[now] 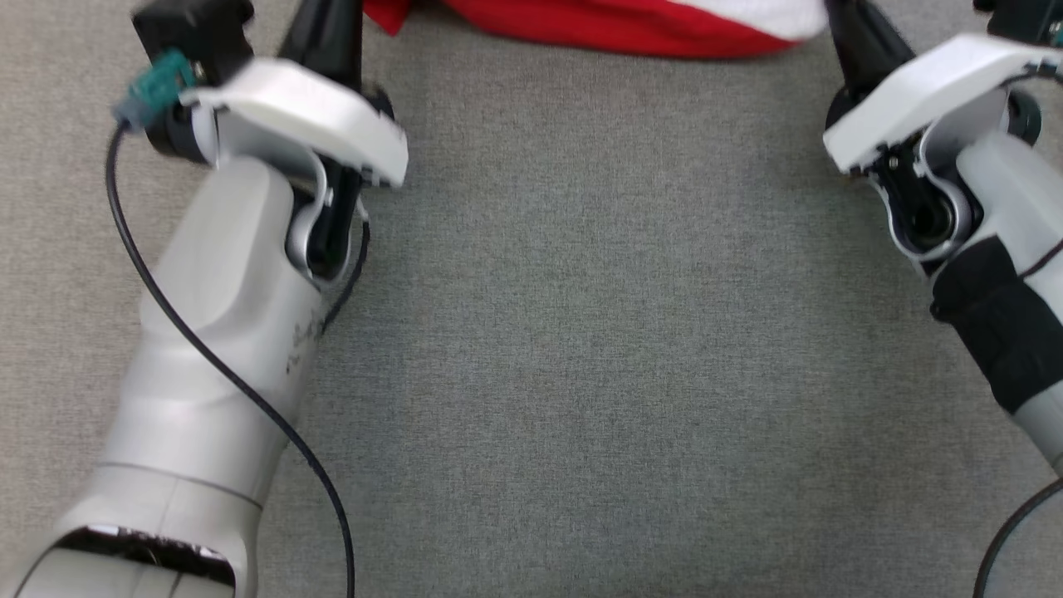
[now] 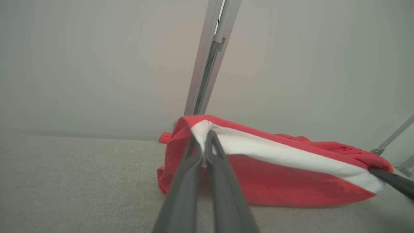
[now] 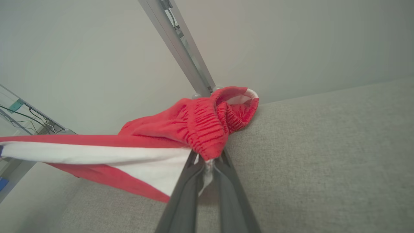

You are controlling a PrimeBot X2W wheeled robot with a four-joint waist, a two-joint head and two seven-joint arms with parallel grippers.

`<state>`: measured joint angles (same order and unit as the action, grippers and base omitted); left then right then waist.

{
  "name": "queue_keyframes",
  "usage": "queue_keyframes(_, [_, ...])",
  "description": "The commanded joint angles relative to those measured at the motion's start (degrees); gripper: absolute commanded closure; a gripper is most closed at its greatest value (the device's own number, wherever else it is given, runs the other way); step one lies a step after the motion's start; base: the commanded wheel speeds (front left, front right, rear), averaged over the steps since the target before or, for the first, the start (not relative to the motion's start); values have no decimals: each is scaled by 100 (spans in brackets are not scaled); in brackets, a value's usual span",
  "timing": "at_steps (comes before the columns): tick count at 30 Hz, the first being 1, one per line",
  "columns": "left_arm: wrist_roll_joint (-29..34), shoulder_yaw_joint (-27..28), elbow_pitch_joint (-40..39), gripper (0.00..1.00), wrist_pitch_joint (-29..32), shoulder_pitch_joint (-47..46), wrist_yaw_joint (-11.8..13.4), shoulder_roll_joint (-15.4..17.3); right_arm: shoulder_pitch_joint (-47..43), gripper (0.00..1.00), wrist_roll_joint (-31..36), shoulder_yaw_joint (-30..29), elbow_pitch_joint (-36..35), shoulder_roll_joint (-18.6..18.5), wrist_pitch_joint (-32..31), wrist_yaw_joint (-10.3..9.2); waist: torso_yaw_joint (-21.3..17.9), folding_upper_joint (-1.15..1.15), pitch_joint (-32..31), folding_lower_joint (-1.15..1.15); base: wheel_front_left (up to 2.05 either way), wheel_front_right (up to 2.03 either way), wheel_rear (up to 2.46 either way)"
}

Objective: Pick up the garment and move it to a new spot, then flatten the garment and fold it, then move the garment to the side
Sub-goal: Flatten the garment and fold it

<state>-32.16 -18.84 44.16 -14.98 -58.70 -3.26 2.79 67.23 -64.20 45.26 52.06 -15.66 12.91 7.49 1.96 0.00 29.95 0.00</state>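
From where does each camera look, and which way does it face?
Head view: on the head, facing down at the surface; both forearms show.
Left wrist view: on the left wrist, facing along the left jaws, shut on the garment.
Right wrist view: on the right wrist, along the right jaws, shut on the garment.
Shared: both wrist views see the garment, surface and a metal post.
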Motion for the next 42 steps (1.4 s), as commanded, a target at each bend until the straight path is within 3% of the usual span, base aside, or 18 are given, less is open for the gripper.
queue_keyframes(1, [-24, -21, 163, 100, -18, 198, -70, 25, -239, 100, -224, 93, -20, -108, -114, 2, 35, 0, -203, 0, 0, 0, 0])
queue_keyframes(12, [-236, -464, 1065, 100, -18, 983, -367, 28, -1128, 100, -974, 666, -65, -288, -775, 2, 54, 0, -976, 0, 0, 0, 0])
queue_keyframes(22, [-331, -1033, 1615, 100, -9, 1509, -416, 41, -1697, 100, -1332, 1082, 84, -273, -970, 2, 49, 0, -1612, 0, 0, 0, 0])
queue_keyframes(42, [-387, -2470, 1508, 100, 345, 2617, -417, 776, -2491, 100, -1347, 2350, -272, -506, -1693, 2, 225, 0, -2598, 0, 0, 0, 0])
